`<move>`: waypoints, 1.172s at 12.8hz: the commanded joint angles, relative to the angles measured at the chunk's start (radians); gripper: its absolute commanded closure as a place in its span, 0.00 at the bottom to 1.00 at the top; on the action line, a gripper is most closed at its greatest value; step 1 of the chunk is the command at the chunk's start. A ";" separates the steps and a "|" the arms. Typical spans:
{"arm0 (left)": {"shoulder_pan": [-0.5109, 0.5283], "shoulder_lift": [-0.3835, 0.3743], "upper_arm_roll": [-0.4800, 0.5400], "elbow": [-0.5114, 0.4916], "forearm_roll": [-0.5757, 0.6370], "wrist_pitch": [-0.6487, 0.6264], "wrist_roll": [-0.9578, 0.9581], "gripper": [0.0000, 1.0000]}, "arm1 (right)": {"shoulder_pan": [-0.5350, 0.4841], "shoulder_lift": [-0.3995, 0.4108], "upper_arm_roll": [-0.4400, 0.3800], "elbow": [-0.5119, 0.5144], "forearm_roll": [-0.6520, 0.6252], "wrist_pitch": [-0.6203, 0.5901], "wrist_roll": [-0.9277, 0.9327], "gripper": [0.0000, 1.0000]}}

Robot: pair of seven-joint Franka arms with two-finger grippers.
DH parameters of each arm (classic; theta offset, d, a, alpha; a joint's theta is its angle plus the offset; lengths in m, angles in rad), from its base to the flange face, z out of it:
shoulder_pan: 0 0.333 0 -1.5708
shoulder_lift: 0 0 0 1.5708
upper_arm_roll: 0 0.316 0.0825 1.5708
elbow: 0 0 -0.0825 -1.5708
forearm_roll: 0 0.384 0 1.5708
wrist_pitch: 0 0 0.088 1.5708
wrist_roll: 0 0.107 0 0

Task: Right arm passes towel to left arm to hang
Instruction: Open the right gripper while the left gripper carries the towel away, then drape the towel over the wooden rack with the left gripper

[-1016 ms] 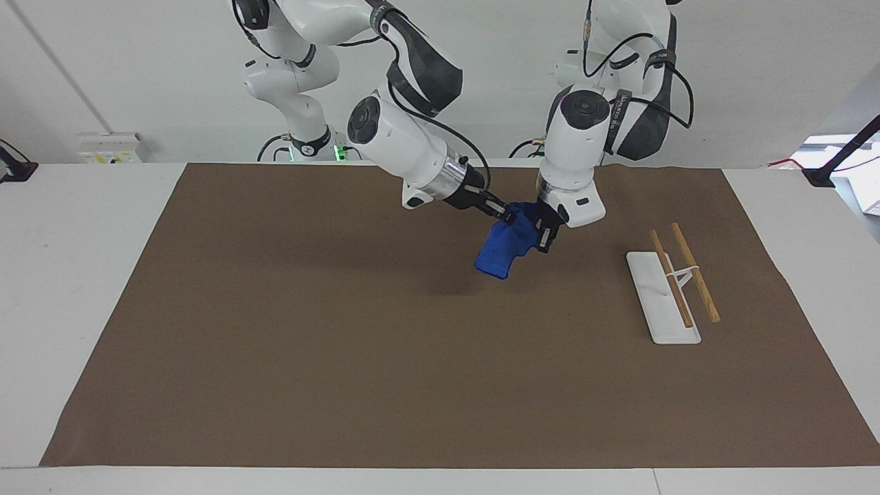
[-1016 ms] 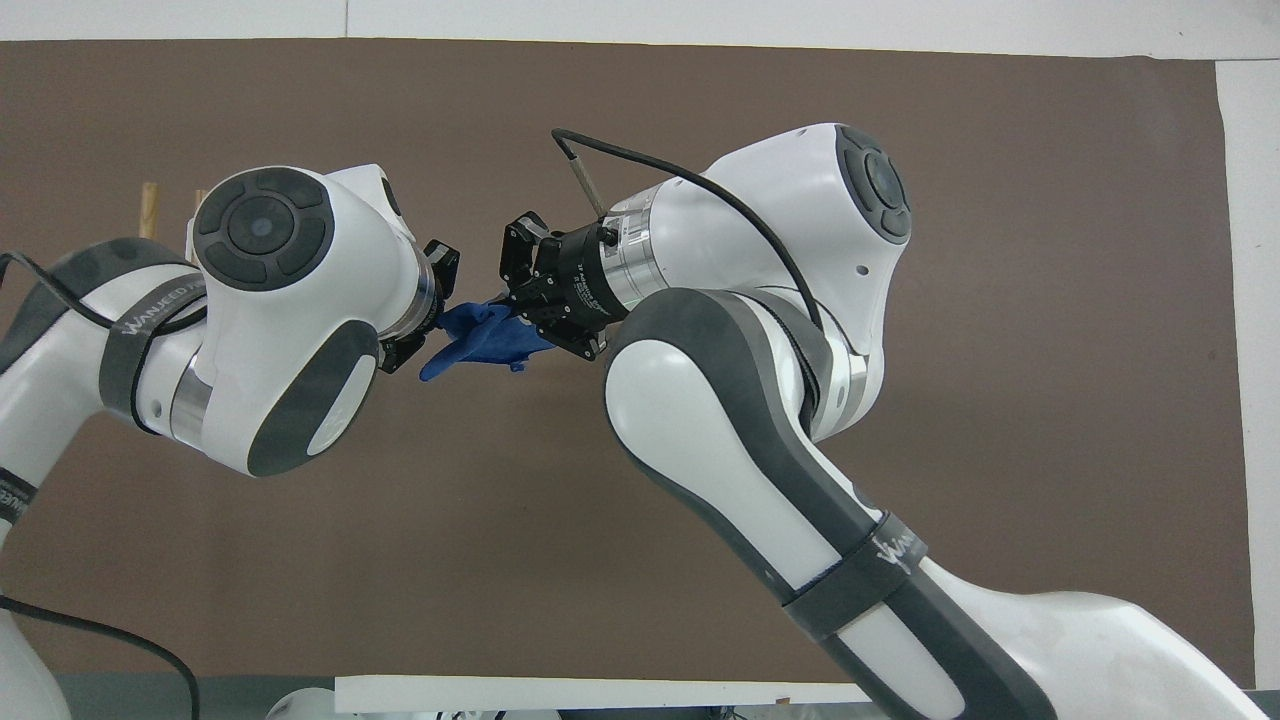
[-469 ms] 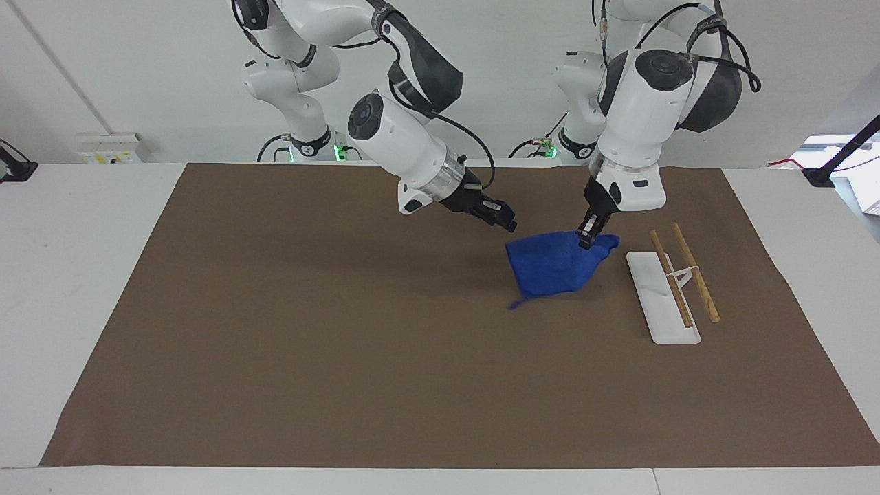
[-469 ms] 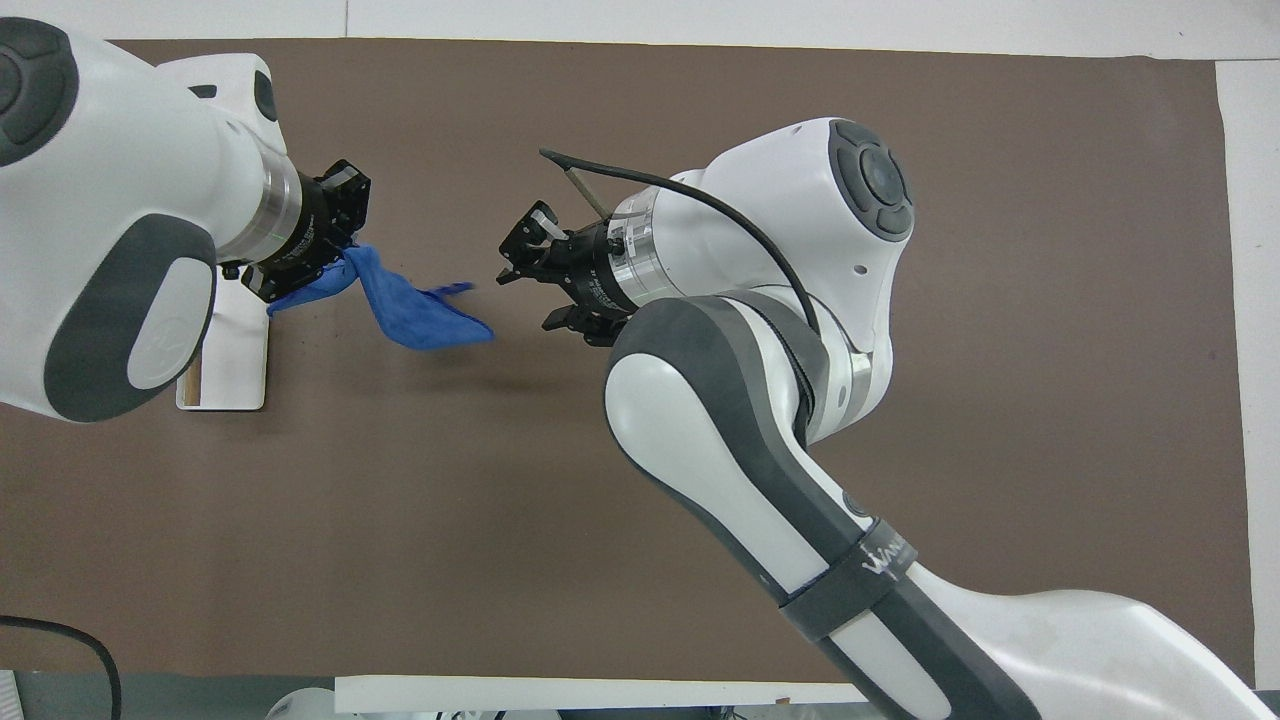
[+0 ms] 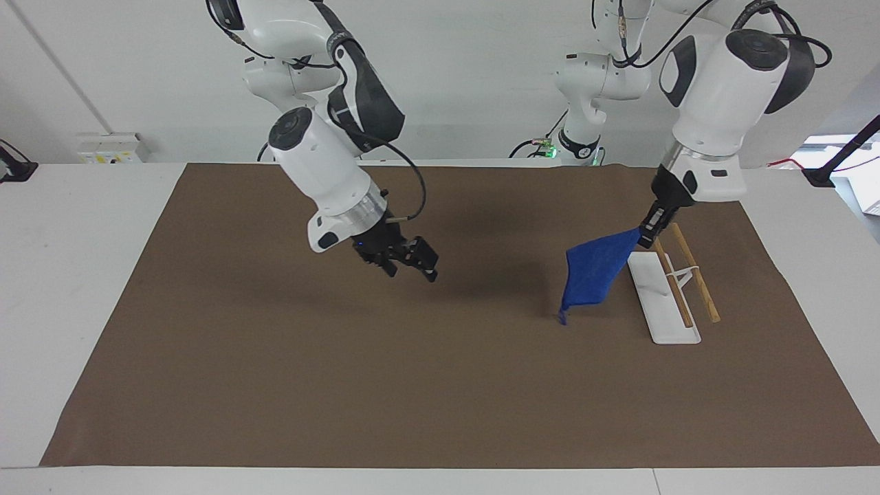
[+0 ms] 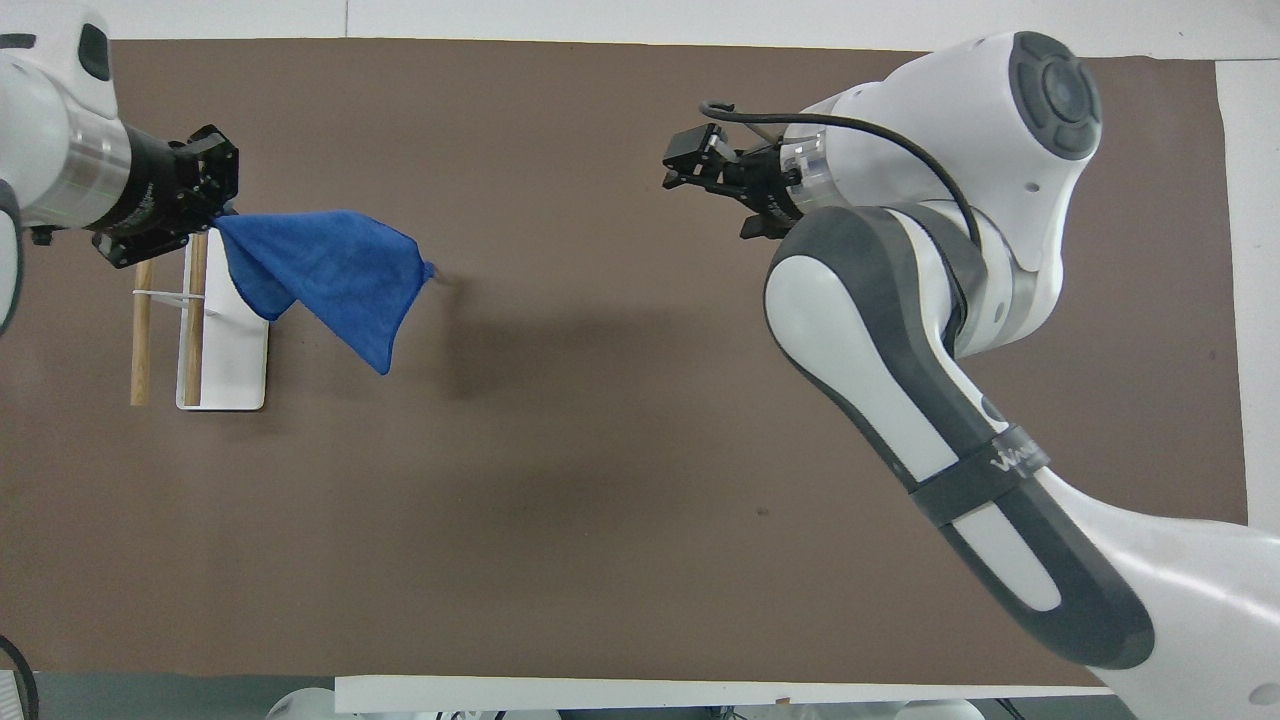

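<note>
The royal-blue towel [image 5: 595, 271] [image 6: 325, 270] hangs in the air by one corner from my left gripper [image 5: 646, 234] [image 6: 205, 215], which is shut on it by the rack's end farther from the robots. The towel's free corner with the small loop hangs lowest, beside the rack. The rack [image 5: 661, 297] [image 6: 228, 340] is a white base with two wooden rods [image 5: 696, 271] [image 6: 140, 330], at the left arm's end of the table. My right gripper [image 5: 411, 265] [image 6: 690, 165] is open and empty over the middle of the brown mat.
A brown mat [image 5: 344, 385] covers most of the white table. A power outlet [image 5: 108, 148] sits at the wall near the right arm's end. A black clamp arm [image 5: 839, 161] stands past the left arm's end.
The right gripper let go of the towel and drew back toward its own end of the table. The left gripper carried the towel up and over to the rack; the towel now hangs unfolded.
</note>
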 commanded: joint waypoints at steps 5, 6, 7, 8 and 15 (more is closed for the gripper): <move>0.360 -0.072 -0.007 -0.266 0.000 0.335 0.473 1.00 | -0.185 -0.055 0.013 0.116 -0.307 -0.353 -0.189 0.00; 0.380 -0.063 -0.007 -0.294 0.000 0.389 0.479 1.00 | -0.216 -0.070 0.013 0.137 -0.309 -0.402 -0.225 0.00; 0.393 -0.050 -0.007 -0.299 0.000 0.404 0.487 1.00 | -0.241 -0.089 0.013 0.154 -0.307 -0.439 -0.254 0.00; 0.405 -0.033 -0.007 -0.299 0.000 0.408 0.510 1.00 | -0.259 -0.103 0.013 0.167 -0.307 -0.473 -0.274 0.00; 0.405 -0.026 -0.007 -0.357 0.000 0.441 0.496 0.00 | -0.357 -0.241 0.011 0.156 -0.310 -0.680 -0.427 0.00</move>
